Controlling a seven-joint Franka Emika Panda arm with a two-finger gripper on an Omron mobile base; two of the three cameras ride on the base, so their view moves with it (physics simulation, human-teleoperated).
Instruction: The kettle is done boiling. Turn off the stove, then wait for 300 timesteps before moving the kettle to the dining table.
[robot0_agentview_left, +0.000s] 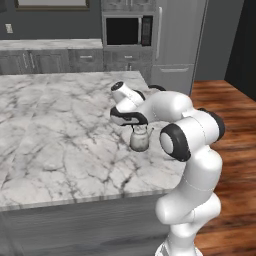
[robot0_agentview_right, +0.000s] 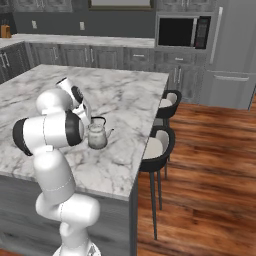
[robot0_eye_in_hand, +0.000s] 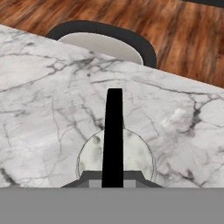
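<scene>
I am pinching the kettle's thin black handle in my gripper, the squat body hanging directly beneath my fingers over the dining table's marble top; a stool stands beyond its edge.

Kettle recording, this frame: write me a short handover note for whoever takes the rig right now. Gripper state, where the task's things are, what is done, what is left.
Gripper: shut on the kettle's black handle, from above.
Kettle: upright over the dining table, near the edge by the stools. Whether its base touches the marble yet, I cannot tell.
Stove: not judged from here, so I cannot confirm it is off.
Done: kettle carried to the table.
Left: make sure the kettle stands on the top, open the gripper, lift the arm clear without tipping it.
</scene>
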